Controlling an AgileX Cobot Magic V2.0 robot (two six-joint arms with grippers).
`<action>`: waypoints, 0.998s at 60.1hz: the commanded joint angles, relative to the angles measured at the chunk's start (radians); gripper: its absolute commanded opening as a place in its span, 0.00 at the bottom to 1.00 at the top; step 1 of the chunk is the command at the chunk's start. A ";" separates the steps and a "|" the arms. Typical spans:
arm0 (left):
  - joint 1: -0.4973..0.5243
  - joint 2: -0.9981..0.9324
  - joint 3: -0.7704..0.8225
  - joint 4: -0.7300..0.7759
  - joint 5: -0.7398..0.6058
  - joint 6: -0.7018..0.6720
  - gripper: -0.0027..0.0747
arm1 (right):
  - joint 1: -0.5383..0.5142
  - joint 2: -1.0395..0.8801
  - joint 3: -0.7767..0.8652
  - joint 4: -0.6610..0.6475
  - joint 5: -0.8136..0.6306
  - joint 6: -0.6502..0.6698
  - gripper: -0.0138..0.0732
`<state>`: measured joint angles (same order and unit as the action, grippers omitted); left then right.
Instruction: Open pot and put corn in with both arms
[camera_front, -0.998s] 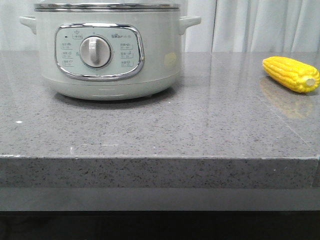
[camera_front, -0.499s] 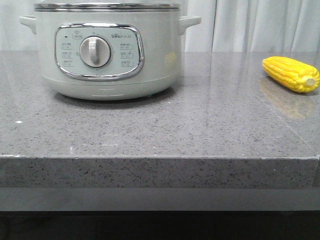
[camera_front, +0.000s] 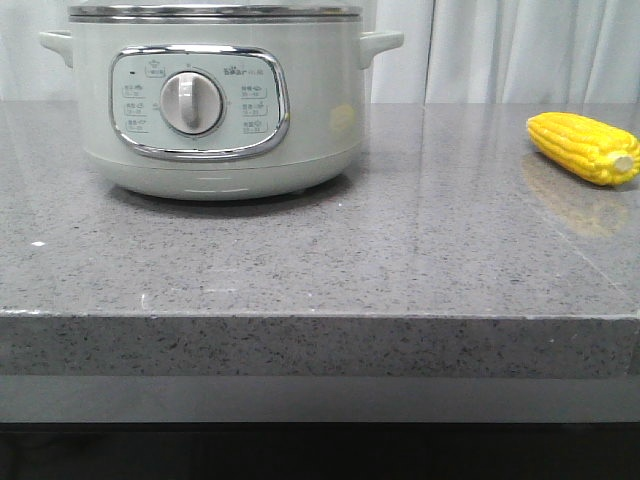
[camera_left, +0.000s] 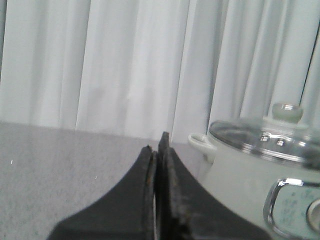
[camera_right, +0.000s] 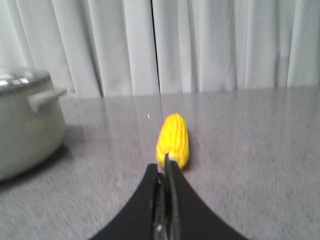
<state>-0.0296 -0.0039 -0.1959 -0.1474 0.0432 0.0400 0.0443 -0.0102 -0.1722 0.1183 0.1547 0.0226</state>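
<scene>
Right wrist view: your right gripper (camera_right: 166, 165), fingers pressed together, faces the corn (camera_right: 173, 138). It looks stiff, light, probably slippery, so pinch mid-cob. The left gripper (camera_left: 157, 145) is closed too, beside the pot (camera_front: 220, 105).

1. Before me lies a grey speckled stone countertop (camera_front: 330, 260), polished enough to carry soft reflections.
2. Its front edge is thick and squared, with a paler grey band beneath and darkness below that.
3. Behind the counter hang white curtains (camera_front: 520, 50) in vertical folds, filling the whole backdrop.
4. The light is even and diffuse, with only faint shadows on the stone.
</scene>
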 joint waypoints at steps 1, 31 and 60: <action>0.000 0.030 -0.134 -0.005 0.000 -0.005 0.01 | -0.002 0.003 -0.128 -0.004 0.014 -0.003 0.08; 0.000 0.396 -0.543 0.012 0.393 -0.001 0.01 | -0.002 0.305 -0.508 -0.054 0.320 -0.004 0.08; 0.000 0.548 -0.540 0.015 0.393 -0.001 0.01 | -0.002 0.419 -0.503 -0.054 0.391 -0.004 0.08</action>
<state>-0.0296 0.5209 -0.7050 -0.1293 0.5119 0.0400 0.0443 0.3849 -0.6461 0.0750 0.5959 0.0244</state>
